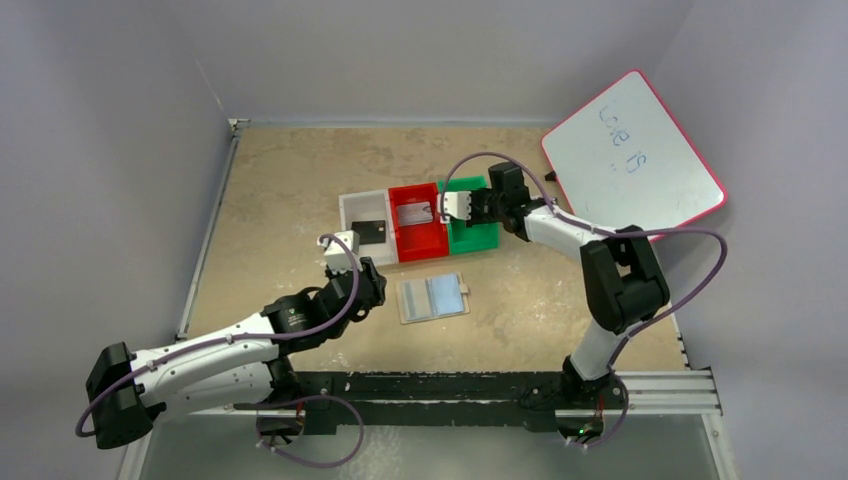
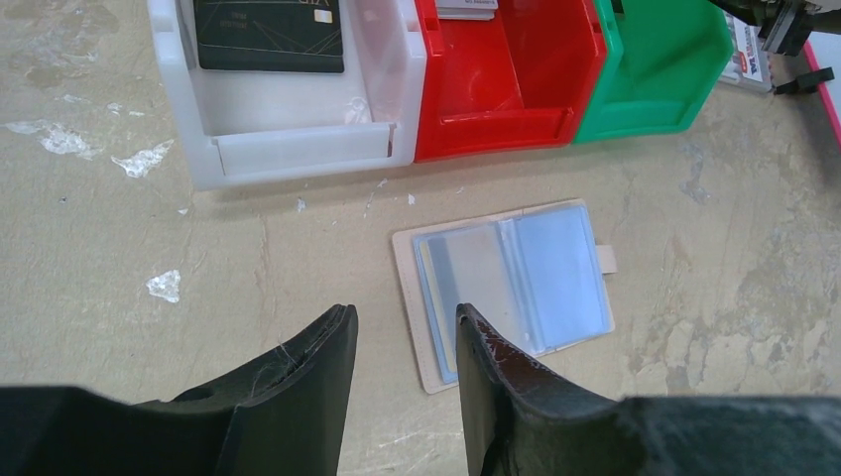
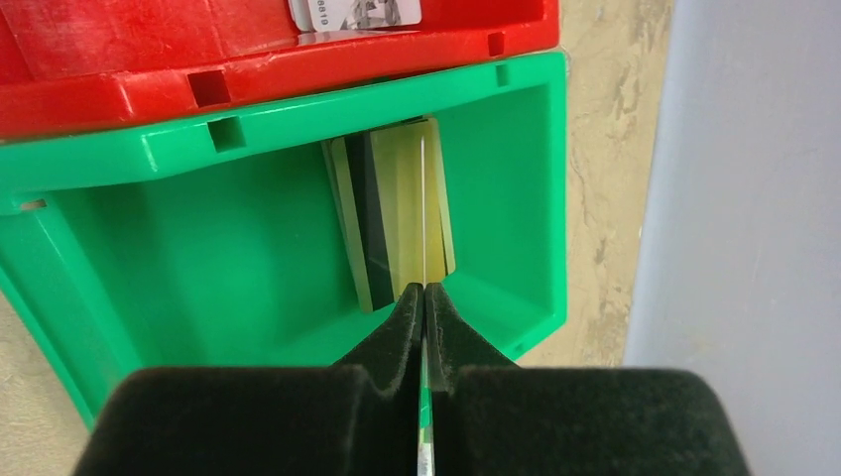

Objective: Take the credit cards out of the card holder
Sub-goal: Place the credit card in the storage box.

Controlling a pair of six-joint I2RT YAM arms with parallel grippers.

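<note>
1. The card holder [image 2: 506,288] is lying open on the table [image 1: 280,190], just in front of the red bin [image 2: 516,89].
2. The left gripper [image 2: 405,315] is hovering near it, jaws spread and holding nothing.
3. The right gripper [image 3: 423,293] is pinching a credit card [image 3: 423,218] edge-on over the green bin [image 3: 248,248].
4. A black card [image 2: 270,35] is lying in the white bin [image 2: 298,149].

Both arms white link shells w/ black joint blocks: left arm [image 1: 200,360], right arm [image 1: 555,228]. Thin purple cable [image 1: 490,154] loops along each; white box [image 1: 342,250] at each wrist. Left gripper [image 2: 405,317] fingers [image 2: 298,387] black, tapered, scuffed w/ pale scratches; right gripper [image 3: 424,290] fingers [image 3: 387,342] matte black. Bases on black rail [image 1: 450,385]
</note>
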